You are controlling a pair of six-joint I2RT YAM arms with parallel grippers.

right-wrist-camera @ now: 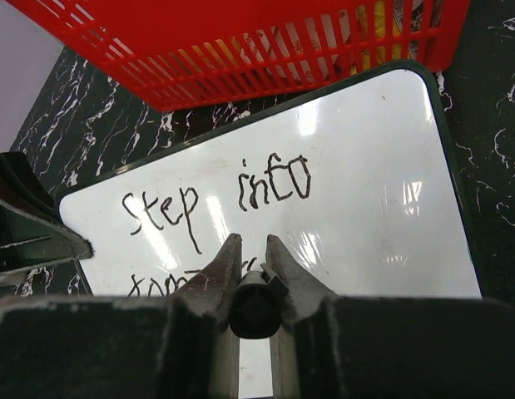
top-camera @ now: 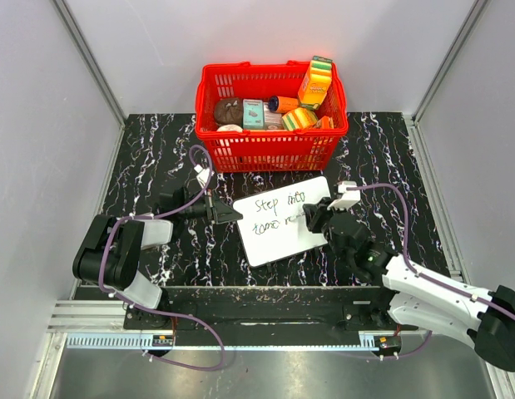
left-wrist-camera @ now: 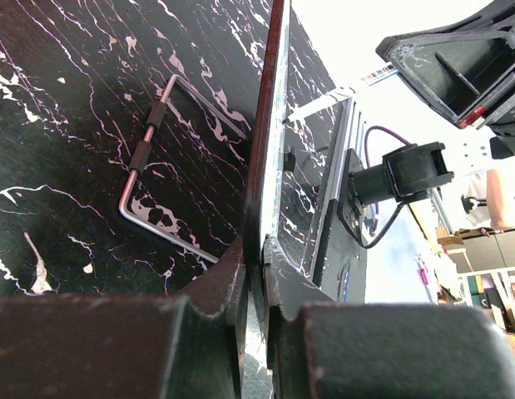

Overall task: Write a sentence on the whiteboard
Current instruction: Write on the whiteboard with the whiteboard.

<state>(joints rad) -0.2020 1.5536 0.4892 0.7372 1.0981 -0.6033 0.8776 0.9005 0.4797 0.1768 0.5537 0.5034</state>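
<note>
- One black marbled table (top-camera: pixel 157 158) carries everything; only the overhead view takes all of it in.
- Red basket (top-camera: pixel 269 151) stands at the far side, full of packets. My right wrist view shows just its lower wall (right-wrist-camera: pixel 240 58), close to the board's far edge.
- Whiteboard (top-camera: pixel 278 245) lies tilted between my two arms, just in front of the basket. From above it is a small white slab. My right wrist view shows its glossy face (right-wrist-camera: pixel 365 208), and my left wrist view shows only its thin edge (left-wrist-camera: pixel 265 166).
- My left claw (top-camera: pixel 226 212) is clamped on the board's left edge; the left wrist view shows both fingers (left-wrist-camera: pixel 220 283) pinching it.
- My right claw (top-camera: pixel 311 218) is closed around a black marker (right-wrist-camera: pixel 255 303), over the board's right part.
- Bent metal wire (left-wrist-camera: pixel 149 158) appears in the left wrist view alone.
- Sentence (right-wrist-camera: pixel 215 195) reads "step into"; the second line begins "tom" and is partly hidden by my fingers. From above its letters (top-camera: pixel 278 214) are tiny.
</note>
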